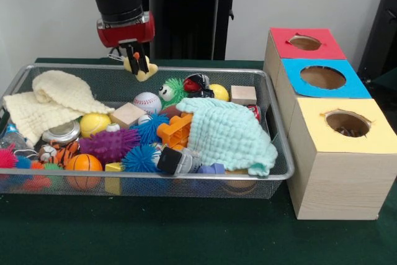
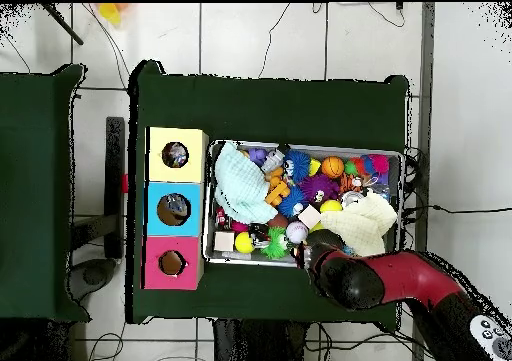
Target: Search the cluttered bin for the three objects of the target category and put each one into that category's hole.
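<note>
My gripper (image 1: pixel 139 61) hangs above the back rim of the wire mesh bin (image 1: pixel 260 178), shut on a small pale yellow object (image 1: pixel 142 69) that is lifted clear of the clutter. In the overhead view the red arm (image 2: pixel 385 277) covers the gripper and the held piece at the bin's (image 2: pixel 404 189) near edge. Right of the bin stand three wooden boxes, each with a round hole in its top: a red box (image 1: pixel 307 43), a blue box (image 1: pixel 322 77) and a yellow box (image 1: pixel 347 123). Something dark lies inside the yellow box's hole.
The bin holds a mint cloth (image 1: pixel 229 133), a cream cloth (image 1: pixel 53 100), a baseball (image 1: pixel 147 102), a yellow ball (image 1: pixel 94 124), a small basketball (image 1: pixel 83 163), spiky purple (image 1: pixel 108 144) and blue balls, an orange block (image 1: pixel 175 130) and wooden cubes (image 1: pixel 127 115).
</note>
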### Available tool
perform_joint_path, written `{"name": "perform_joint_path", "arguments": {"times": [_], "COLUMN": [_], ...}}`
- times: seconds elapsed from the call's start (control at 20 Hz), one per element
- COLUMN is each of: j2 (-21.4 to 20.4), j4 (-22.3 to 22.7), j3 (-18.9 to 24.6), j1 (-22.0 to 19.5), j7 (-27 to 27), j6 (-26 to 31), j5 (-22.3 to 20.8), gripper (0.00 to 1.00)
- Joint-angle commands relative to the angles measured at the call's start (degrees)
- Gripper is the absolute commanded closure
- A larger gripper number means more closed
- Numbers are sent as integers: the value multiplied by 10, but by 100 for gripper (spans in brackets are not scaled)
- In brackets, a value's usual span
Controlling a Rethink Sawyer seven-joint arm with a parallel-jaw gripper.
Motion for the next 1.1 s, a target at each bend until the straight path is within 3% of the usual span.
{"name": "perform_joint_path", "arguments": {"times": [0.05,0.5,0.65,0.95,1.1], "j2": [-52,-194,-236,-265,-259], "j4": [28,83,88,92,82], "j3": [39,89,80,60,31], "j1": [20,37,62,111,155], "j7": [-40,-32,-16,12,51], "j6": [30,97,126,133,126], "j5": [35,180,223,271,279], "gripper": [100,100,100,100,100]}}
